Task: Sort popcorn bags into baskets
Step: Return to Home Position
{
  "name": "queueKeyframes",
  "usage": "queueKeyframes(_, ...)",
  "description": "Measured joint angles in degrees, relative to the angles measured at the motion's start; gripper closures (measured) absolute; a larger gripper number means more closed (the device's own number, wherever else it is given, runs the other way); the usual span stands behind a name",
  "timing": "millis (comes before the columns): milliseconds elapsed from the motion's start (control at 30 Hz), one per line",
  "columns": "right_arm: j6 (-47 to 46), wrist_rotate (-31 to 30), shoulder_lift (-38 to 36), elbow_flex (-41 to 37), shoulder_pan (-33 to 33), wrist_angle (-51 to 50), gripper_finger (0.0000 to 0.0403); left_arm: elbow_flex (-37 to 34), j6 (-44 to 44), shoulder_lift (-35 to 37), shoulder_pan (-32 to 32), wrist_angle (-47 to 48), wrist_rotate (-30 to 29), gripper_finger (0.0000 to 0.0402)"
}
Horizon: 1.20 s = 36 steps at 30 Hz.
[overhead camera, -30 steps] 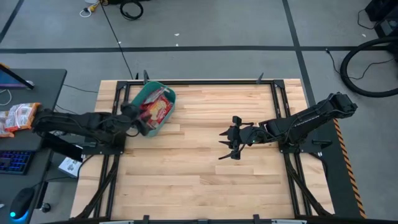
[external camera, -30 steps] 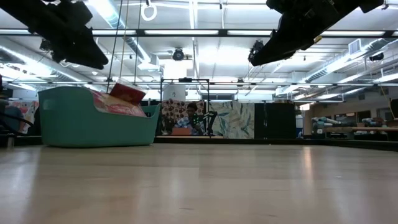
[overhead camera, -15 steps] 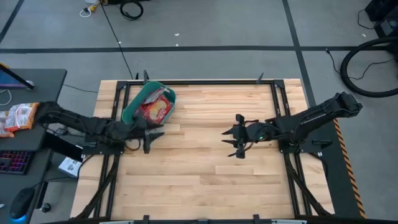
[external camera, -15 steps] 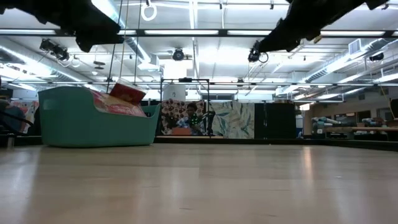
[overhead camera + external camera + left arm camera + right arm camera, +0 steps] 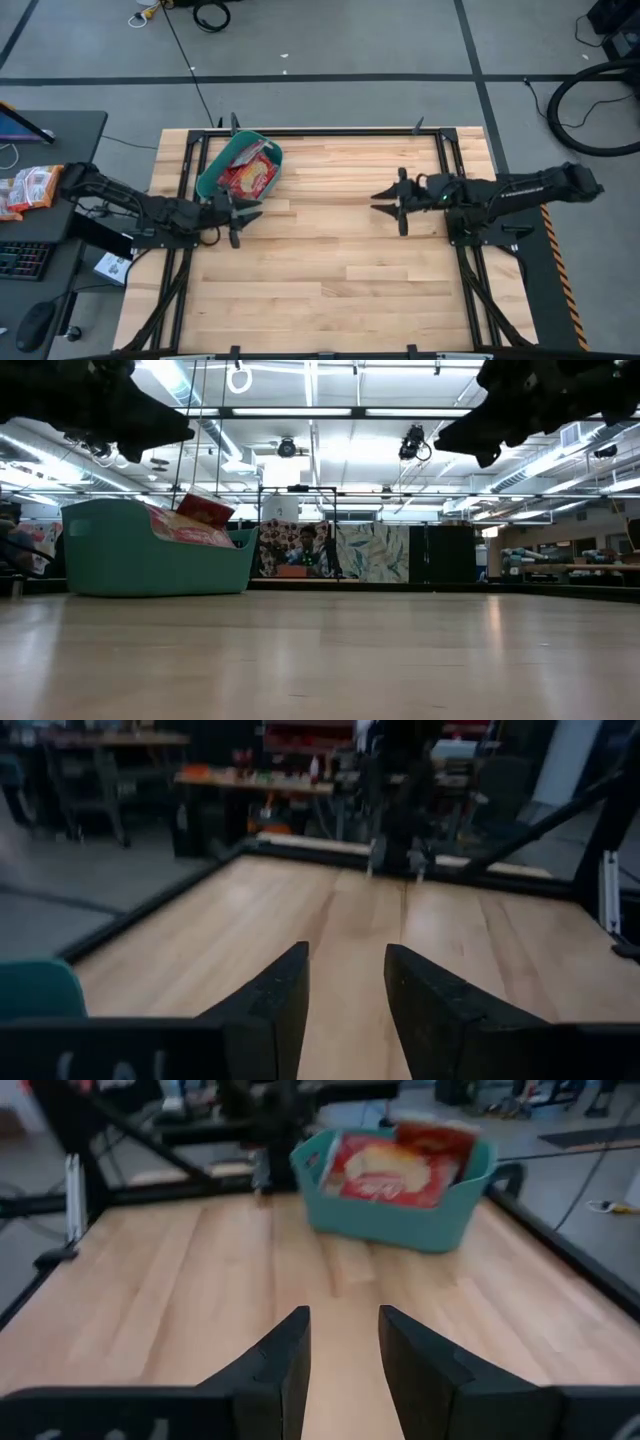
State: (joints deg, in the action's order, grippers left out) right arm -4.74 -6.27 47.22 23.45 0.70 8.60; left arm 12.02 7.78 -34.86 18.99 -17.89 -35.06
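Note:
The teal-green basket stands near the table's far left corner, also seen in the low view and the right wrist view. Red popcorn bags fill it, one showing a cream-yellow oval; the top bag leans up over the rim. My left gripper hangs open and empty just on the near side of the basket, pointing toward the table's right. My right gripper hangs open and empty over the table's right half, pointing at the basket.
Bare wooden table top spreads between and in front of both grippers. A dark side desk to the left carries an orange-white packet and a keyboard. Black frame rails run along the table's sides.
My left gripper has drawn back from over the basket toward the table's near edge and now hangs beside it, empty. My right gripper has moved toward the table's far and right edges. The basket and its bags have stayed put.

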Motion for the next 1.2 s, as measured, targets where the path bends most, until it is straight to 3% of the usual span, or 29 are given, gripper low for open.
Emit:
queueKeyframes(267,-2.9,9.3,-6.8,-3.9,-10.5,0.9,0.0278,-6.8,-7.2,7.0,-3.7,-10.5,3.8,0.0295)
queueKeyframes(733,-4.5,10.0,-24.9,-10.8,-18.7,-1.5,0.0345,-7.9,-15.0,18.3,-4.8,-9.9,0.8,0.0393)
queueKeyframes(933,-5.6,16.1,-31.8,-13.0,-23.9,-3.8,0.0380,-7.9,-14.2,21.8,-4.8,-4.8,0.8,0.0397)
queueKeyframes(1200,-8.0,21.4,-39.8,-20.4,-30.5,1.7,0.0392,-11.5,-14.8,23.9,-4.8,-8.5,0.3,0.0399)
